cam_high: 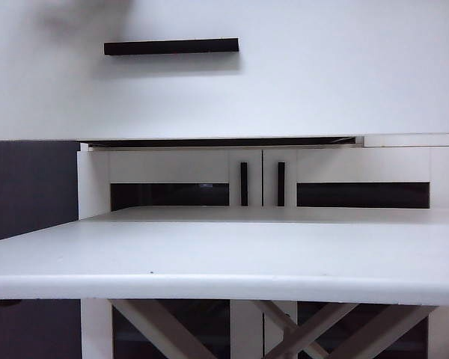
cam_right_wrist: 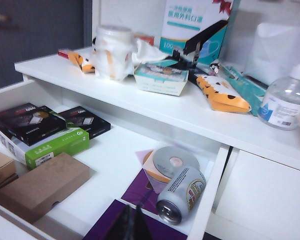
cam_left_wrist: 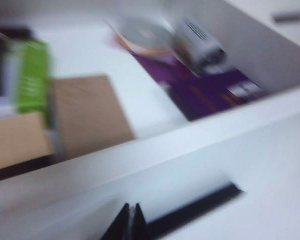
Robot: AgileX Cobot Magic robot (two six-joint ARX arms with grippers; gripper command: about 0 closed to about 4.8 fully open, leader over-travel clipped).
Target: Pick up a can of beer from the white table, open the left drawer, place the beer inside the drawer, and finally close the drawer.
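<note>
Right wrist view shows the right gripper (cam_right_wrist: 132,222) pressed together and empty above the open left drawer (cam_right_wrist: 210,180), the can of beer (cam_right_wrist: 181,194) lying inside, while the left gripper (cam_left_wrist: 132,222), pinched nearly closed, hangs near the handle (cam_left_wrist: 190,210); only closing remains.

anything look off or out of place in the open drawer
The can of beer lies tipped on its side on the purple sheet beside a disc, not upright. The left drawer stands open. The left gripper is nearly shut, and the right gripper is shut and empty.
</note>
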